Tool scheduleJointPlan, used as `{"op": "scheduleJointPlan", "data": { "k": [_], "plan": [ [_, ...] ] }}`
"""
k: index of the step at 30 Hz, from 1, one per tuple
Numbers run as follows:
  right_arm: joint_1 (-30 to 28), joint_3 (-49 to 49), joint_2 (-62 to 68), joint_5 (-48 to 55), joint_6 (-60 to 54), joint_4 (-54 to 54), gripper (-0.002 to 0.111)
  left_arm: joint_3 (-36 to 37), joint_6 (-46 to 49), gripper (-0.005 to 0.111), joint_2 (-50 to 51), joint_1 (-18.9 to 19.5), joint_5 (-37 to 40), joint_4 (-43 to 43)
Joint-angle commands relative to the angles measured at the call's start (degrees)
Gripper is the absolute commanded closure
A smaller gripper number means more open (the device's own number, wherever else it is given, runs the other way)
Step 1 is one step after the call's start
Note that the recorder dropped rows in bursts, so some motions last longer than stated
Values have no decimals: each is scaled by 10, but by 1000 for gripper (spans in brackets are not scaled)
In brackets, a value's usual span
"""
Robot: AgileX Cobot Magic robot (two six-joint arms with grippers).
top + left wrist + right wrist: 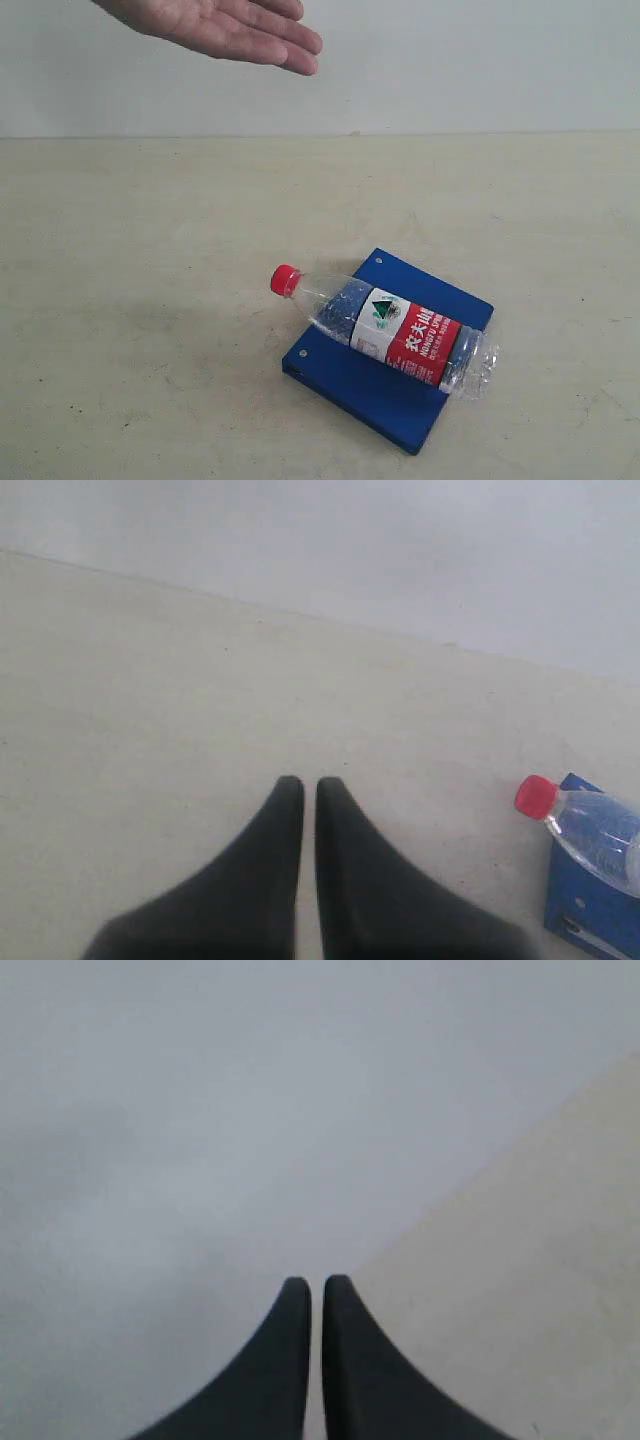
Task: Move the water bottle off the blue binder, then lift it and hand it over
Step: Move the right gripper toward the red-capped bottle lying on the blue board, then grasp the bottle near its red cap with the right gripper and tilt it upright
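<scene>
The water bottle (385, 329) lies on its side across the blue binder (440, 298), red cap (284, 280) overhanging the binder's left edge. In the left wrist view the bottle (600, 835) and a corner of the binder (580, 912) show at the frame's edge, well away from my left gripper (310, 785), which is shut with nothing between its black fingers. My right gripper (316, 1284) is shut too and empty, facing the wall and a strip of table. Neither gripper shows in the exterior view.
An open human hand (235, 28) hovers palm-up at the upper left of the exterior view, above the far table edge. The beige table (150, 300) stretches around the binder, with a plain light wall (480, 60) behind.
</scene>
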Motion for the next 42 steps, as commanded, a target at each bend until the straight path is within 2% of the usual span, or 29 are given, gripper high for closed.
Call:
{"op": "scheduleJointPlan", "data": {
  "k": [1,6,9,11,14,17,18,19,20,23,24,25,26,27,28,29,31,33,34,35,36,40,42],
  "plan": [
    [-2,0,-2,-165,18,12,108,2,1,102,-2,-1,-4,0],
    [-2,0,-2,-335,51,34,108,2,1,102,-2,-1,-4,0],
    [-2,0,-2,-347,160,41,108,2,1,102,-2,-1,-4,0],
    [-2,0,-2,-328,243,-5,108,2,1,102,-2,-1,-4,0],
    [-2,-34,21,-328,180,-43,108,2,1,102,-2,-1,-4,0],
    [-2,-124,116,-286,107,-77,108,2,1,102,-2,-1,-4,0],
    [-1,-217,221,-186,134,-253,108,2,1,102,-2,-1,-4,0],
    [5,-255,281,-147,180,-364,108,2,1,102,-2,-1,-4,0],
    [25,-329,403,-115,362,-660,108,2,1,102,-2,-1,-4,0],
    [59,-403,557,-180,627,-1020,108,2,1,102,-2,-1,-4,0],
    [75,-432,640,-254,736,-1159,108,2,1,102,-2,-1,-4,0],
    [92,-460,700,-333,796,-1230,108,2,1,102,-2,-1,-4,0],
    [111,-479,775,-405,815,-1230,108,2,1,102,-2,-1,-4,0],
    [133,-492,824,-435,794,-1230,108,2,1,102,-2,-1,-4,0],
    [173,-516,902,-442,719,-1230,108,2,1,102,-2,-1,-4,0],
    [189,-527,926,-433,682,-1230,107,2,1,102,-2,-1,-4,0],
    [239,-565,983,-368,633,-1230,96,2,1,102,-2,-1,-4,0],
    [274,-593,1019,-292,636,-1230,78,2,1,102,-2,-1,-4,0],
    [304,-615,1046,-235,667,-1230,59,2,2,102,-2,-1,-4,0],
    [324,-632,1064,-207,693,-1230,48,2,2,102,-2,-1,-4,0],
    [343,-647,1082,-193,698,-1230,42,2,2,102,-2,-1,-4,0],
    [405,-690,1125,-157,696,-1230,42,2,2,102,-2,-1,-4,0],
    [414,-693,1136,-133,696,-1230,42,2,2,102,-2,-1,-4,0]
  ]
}}
